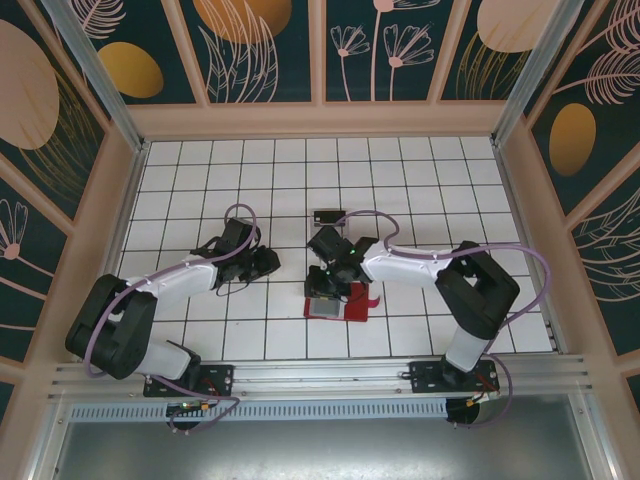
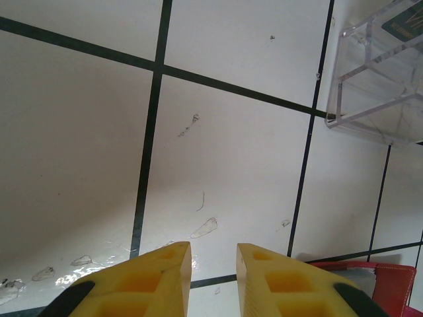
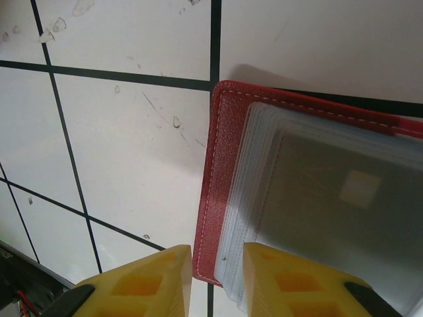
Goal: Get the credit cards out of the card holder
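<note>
robot lab test cell imo, white grid tabletop (image 1: 250,160), alu frame rails (image 1: 320,377), printed leaf wall panels (image 1: 265,45), 2 bolted-down arms (image 1: 415,264)

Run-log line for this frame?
left gripper: narrowly open, empty | right gripper: narrowly open over card holder edge | credit cards: in holder

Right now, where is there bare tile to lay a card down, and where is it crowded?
Bare: tiles between the clear plastic box and the back wall, and the far right corner of the table. Crowded: the middle, around left gripper, right gripper and card holder.
</note>
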Tool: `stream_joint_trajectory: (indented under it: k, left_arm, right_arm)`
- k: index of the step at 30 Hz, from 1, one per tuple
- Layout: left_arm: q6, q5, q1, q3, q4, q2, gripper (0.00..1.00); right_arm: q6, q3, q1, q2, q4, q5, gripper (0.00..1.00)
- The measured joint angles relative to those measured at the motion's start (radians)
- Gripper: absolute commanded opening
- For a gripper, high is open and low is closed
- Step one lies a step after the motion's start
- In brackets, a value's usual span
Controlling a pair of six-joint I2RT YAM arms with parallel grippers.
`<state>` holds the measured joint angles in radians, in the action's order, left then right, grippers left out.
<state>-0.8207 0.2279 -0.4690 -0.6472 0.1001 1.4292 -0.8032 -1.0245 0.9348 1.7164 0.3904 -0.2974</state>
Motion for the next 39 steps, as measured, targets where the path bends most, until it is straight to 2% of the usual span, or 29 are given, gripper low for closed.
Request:
stream_joint_trajectory:
  k: [15,27,39]
  left_arm:
    - [0.027,0.032,0.0,0.0,0.01,-0.007,0.26]
    - [0.073,0.117,-0.008,-0.019,0.027,-0.01,0.23]
    - [0.085,0.213,-0.171,-0.145,0.03,0.114,0.21]
  right_arm:
    - [0.0,0.039,0.002,0.005,-0.007,0.007,0.28]
    - [0.002,0.085,-0.013,-0.052,0.023,0.052,0.3]
    - [0.008,0.148,-0.053,-0.098,0.061,0.084,0.3]
